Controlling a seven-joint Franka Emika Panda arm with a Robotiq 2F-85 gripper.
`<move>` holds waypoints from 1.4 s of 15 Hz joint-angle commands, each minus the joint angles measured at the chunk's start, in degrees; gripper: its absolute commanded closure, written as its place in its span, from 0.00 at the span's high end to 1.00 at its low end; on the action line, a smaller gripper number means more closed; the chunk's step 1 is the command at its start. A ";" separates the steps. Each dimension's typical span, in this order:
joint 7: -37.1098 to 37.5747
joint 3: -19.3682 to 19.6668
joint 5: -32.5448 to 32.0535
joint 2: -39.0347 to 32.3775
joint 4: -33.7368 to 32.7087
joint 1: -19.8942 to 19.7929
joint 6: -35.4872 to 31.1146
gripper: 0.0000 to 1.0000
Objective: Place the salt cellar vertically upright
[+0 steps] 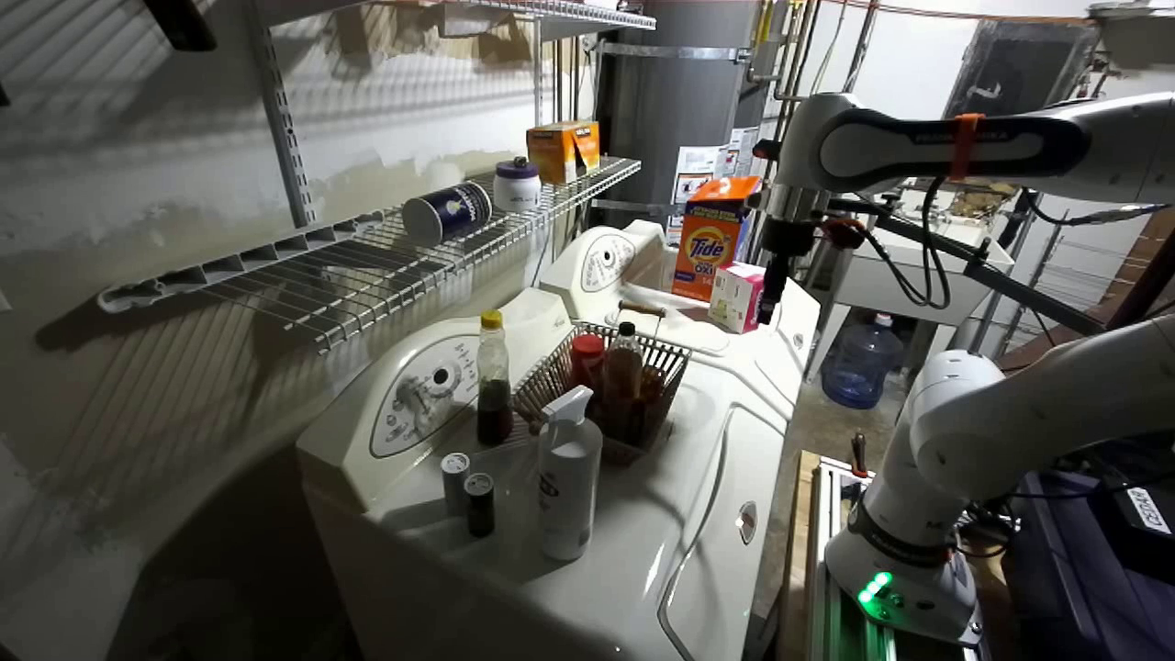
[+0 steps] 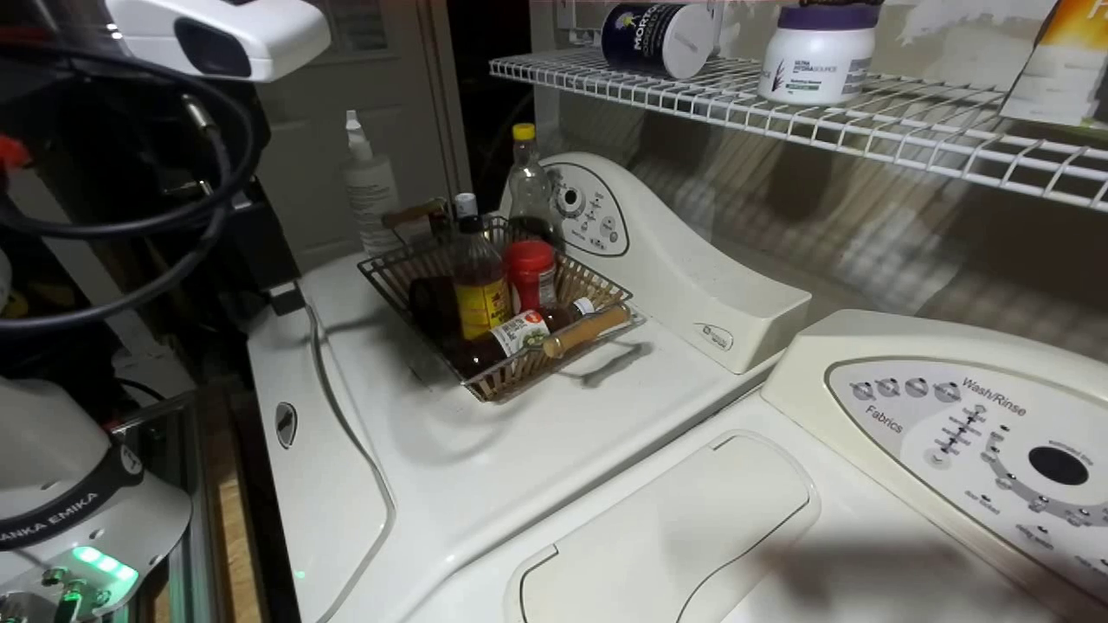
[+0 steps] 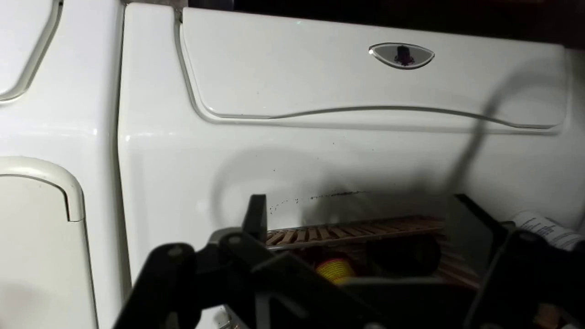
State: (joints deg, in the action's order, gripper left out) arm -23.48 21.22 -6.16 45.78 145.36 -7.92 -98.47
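Gripper (image 3: 359, 212): fingers (image 3: 473, 233) wide apart, in the air above a white machine (image 2: 519, 441); the wrist view shows part of a basket between them
Basket (image 2: 511, 376): on that machine, holding a sauce bottle (image 2: 482, 307) upright, a red-lidded jar (image 2: 530, 260), a small bottle (image 2: 522, 331) tilted, and a dark shape (image 3: 404, 256) too dim to make out
Salt cellar (image 1: 479, 509): the dark blue Morton canister, lying on its side on the wire shelf
Yellow-capped bottle (image 1: 494, 404): upright beside the basket
Washer (image 2: 658, 536): alongside, bearing an orange box (image 1: 707, 243) and a pink-and-white box (image 1: 734, 298)
Wire shelf (image 2: 779, 130): Morton canister (image 2: 658, 39) on its side, near a purple-lidded jar (image 2: 818, 69)
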 commanded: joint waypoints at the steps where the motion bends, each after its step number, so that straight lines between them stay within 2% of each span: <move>1: -4.77 -3.43 -2.14 7.78 4.58 0.78 1.24 1.00; 3: -6.49 -6.39 -2.44 14.38 8.39 1.65 5.10 1.00; 4: -8.39 -9.04 -1.42 16.65 9.84 0.76 6.89 1.00; 7: -11.78 -14.65 0.05 25.36 14.24 2.68 12.37 1.00; 8: -7.52 -10.09 -2.02 17.44 9.63 4.65 10.57 1.00; 10: -6.44 -10.60 -2.33 20.29 10.81 5.75 11.07 1.00; 13: -6.63 -8.90 -2.47 19.44 10.70 6.25 10.86 1.00; 21: -6.64 -8.88 -2.45 18.83 10.41 6.24 10.85 1.00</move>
State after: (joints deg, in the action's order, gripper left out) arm -31.97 10.77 -7.30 64.25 155.92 -4.17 -87.97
